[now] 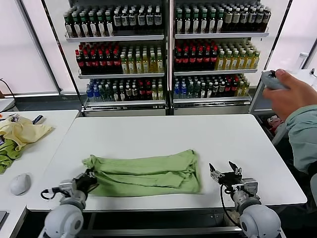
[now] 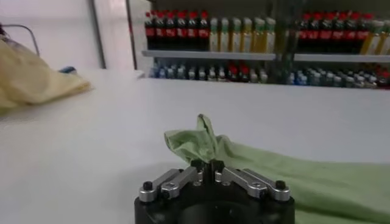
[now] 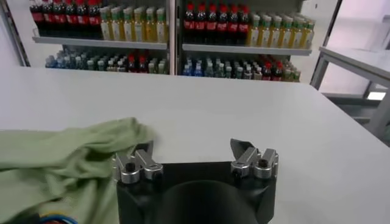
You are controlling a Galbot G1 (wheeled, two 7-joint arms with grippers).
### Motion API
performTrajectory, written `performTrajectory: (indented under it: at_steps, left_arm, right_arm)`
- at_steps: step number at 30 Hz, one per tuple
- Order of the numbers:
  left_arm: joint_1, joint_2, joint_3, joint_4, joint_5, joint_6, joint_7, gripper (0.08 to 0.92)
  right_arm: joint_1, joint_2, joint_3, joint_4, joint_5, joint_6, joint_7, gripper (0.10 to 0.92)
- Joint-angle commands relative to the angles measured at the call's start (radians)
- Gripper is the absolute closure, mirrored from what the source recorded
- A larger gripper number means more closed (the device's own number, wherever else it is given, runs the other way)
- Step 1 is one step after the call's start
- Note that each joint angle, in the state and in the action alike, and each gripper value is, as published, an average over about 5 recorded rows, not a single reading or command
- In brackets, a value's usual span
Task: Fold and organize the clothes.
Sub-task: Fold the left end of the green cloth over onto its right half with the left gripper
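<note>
Behind the white bench [image 1: 148, 134] stood shelves of bottled drinks [image 1: 163, 49], and on the bench itself the sage-green shirt [image 1: 143, 173] lay near the front edge, already gathered into a long, rumpled band running side to side. It looked partly folded lengthwise — the layers overlapped unevenly, and one end bunched up into a small peak close to the left gripper [image 1: 89, 179].

That left gripper sat at the shirt's left end with its fingers clenched together; whether a pinch of fabric was caught between them I could not tell, though the cloth rose right in front of them in the left wrist view. The right gripper [image 1: 224, 174] hovered just beside the shirt's right end, apart from it, fingers released and spread wide.

My reading was that dragging the shirt to the left by its left end came next. That would call for the left gripper to hold that end firmly (a loose grasp on soft cloth could let a layer slip). A person's hand [image 1: 290, 94] hovered at the far right, and a yellow cloth [image 1: 22, 131] lay on the side table.
</note>
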Motion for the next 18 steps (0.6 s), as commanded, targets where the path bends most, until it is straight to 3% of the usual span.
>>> performTrajectory:
  at_steps: [1,6,11,18]
  left_arm:
    - [-0.04,0.122,-0.265,-0.056,-0.124,0.044,0.036,0.866]
    - [-0.027,0.075,-0.215,-0.181,-0.304,0.069,0.015,0.866]
    - [-0.035,-0.053,-0.06,-0.293,-0.507,0.068,-0.012,0.866]
    - [-0.112,-0.183,0.163,-0.228,-0.504,0.049,-0.023,0.866]
  right_arm:
    - [0.021,-0.003,-0.012,-0.005,-0.001,0.002,0.0,0.203]
    - [0.034,-0.005,-0.025,-0.014,-0.001,0.005,-0.001,0.203]
    - [0.044,-0.009,-0.034,-0.021,-0.001,0.01,-0.002,0.203]
    - [0.057,-0.017,-0.045,-0.027,0.0,0.015,-0.005,0.203]
